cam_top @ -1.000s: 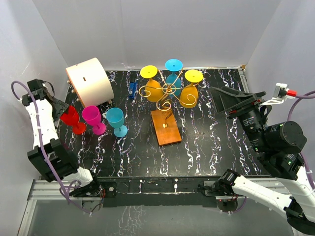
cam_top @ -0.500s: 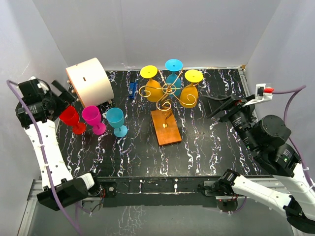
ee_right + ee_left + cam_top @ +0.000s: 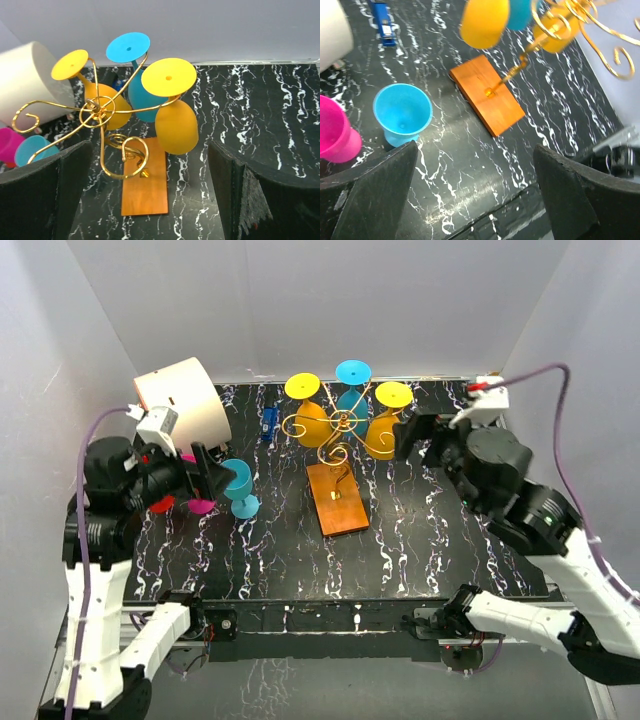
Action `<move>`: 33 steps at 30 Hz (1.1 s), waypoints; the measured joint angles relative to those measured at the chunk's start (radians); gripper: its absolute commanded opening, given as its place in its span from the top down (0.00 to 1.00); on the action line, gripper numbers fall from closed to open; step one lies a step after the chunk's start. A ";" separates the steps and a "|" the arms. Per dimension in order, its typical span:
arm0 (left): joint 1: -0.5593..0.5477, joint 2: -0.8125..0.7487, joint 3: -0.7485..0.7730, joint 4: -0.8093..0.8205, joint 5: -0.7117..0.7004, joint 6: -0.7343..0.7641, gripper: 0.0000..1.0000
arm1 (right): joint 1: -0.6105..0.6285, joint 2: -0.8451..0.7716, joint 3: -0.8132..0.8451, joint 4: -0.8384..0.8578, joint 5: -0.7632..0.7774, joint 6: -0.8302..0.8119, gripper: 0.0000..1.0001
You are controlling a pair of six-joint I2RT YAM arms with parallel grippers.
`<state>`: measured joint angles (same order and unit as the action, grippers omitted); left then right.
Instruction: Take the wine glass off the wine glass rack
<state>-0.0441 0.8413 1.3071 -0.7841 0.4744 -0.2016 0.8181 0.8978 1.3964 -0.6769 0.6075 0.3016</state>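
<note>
The wine glass rack (image 3: pixel 340 426) is a gold wire stand on an orange-brown wooden base (image 3: pixel 337 498) at the table's middle. Three glasses hang on it upside down: a yellow one on the left (image 3: pixel 312 423), a blue one at the back (image 3: pixel 352 402) and a yellow one on the right (image 3: pixel 383 436). My right gripper (image 3: pixel 420 436) is open and empty, just right of the right yellow glass (image 3: pixel 176 127) and apart from it; the rack's hub (image 3: pixel 97 107) shows in its view. My left gripper (image 3: pixel 207 478) is open and empty above the loose cups at the left. The rack's base (image 3: pixel 487 94) lies ahead of it.
A blue cup (image 3: pixel 240 486), a pink cup (image 3: pixel 200 505) and a partly hidden red cup (image 3: pixel 160 503) stand left of the rack. A white cylinder (image 3: pixel 185 400) lies at the back left. A small blue object (image 3: pixel 268 423) lies behind the cups. White walls enclose the table.
Both arms have swung inward. My left gripper moved from the far left to above the cups. My right gripper moved left up to the rack's right side. The glasses have not moved.
</note>
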 measured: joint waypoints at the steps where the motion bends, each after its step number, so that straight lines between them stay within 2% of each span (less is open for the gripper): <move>1: -0.026 -0.028 -0.019 0.003 0.010 0.011 0.01 | 0.000 0.031 0.020 -0.010 0.005 -0.012 0.02; 6: -0.119 -0.150 -0.072 0.008 0.016 0.057 0.01 | 0.000 0.198 0.135 -0.061 0.050 -0.048 0.02; 10: -0.146 -0.241 -0.097 0.025 0.011 0.073 0.01 | 0.000 0.323 0.246 -0.092 0.097 -0.072 0.02; 15: -0.149 -0.269 -0.105 0.028 0.009 0.074 0.01 | 0.000 0.448 0.393 -0.130 0.185 -0.105 0.02; 19: -0.150 -0.261 -0.100 0.025 0.009 0.066 0.01 | -0.013 0.496 0.435 -0.135 0.226 -0.127 0.02; 26: -0.150 -0.253 -0.083 0.035 0.009 0.037 0.01 | -0.172 0.536 0.442 -0.137 0.103 -0.122 0.02; 33: -0.150 -0.248 -0.083 0.042 0.010 0.014 0.01 | -0.240 0.561 0.442 -0.135 -0.039 -0.118 0.02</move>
<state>-0.1936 0.5938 1.2243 -0.7422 0.4839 -0.1875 0.5781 1.4590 1.8381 -0.8120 0.5682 0.1833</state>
